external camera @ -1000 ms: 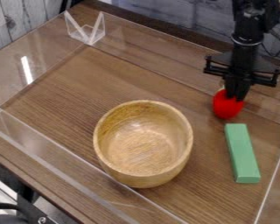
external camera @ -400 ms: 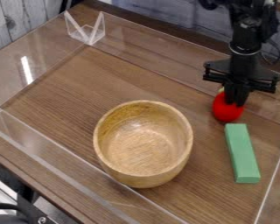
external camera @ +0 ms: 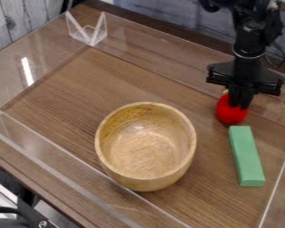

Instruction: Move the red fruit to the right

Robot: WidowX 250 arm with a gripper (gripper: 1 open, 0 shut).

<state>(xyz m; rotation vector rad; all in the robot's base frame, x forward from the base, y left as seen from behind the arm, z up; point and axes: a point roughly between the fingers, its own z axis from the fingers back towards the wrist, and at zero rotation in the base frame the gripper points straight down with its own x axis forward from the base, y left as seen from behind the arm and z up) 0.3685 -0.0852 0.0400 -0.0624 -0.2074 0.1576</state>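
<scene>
The red fruit [external camera: 232, 109] is small, glossy and round, resting on the wooden table at the right side. My black gripper [external camera: 241, 96] comes down from above and its fingers stand closed on the fruit's top right, covering part of it. The fruit appears to touch the table surface. The arm's dark body rises out of the top of the view.
A wooden bowl [external camera: 146, 145] stands in the middle front, empty. A green rectangular block [external camera: 245, 154] lies just below the fruit at the right. Clear acrylic walls [external camera: 38, 62] ring the table, with a small clear stand [external camera: 86, 28] at the back left.
The gripper and fruit shifted slightly toward the front and settled about a second ago; since half a second ago nothing visibly moves.
</scene>
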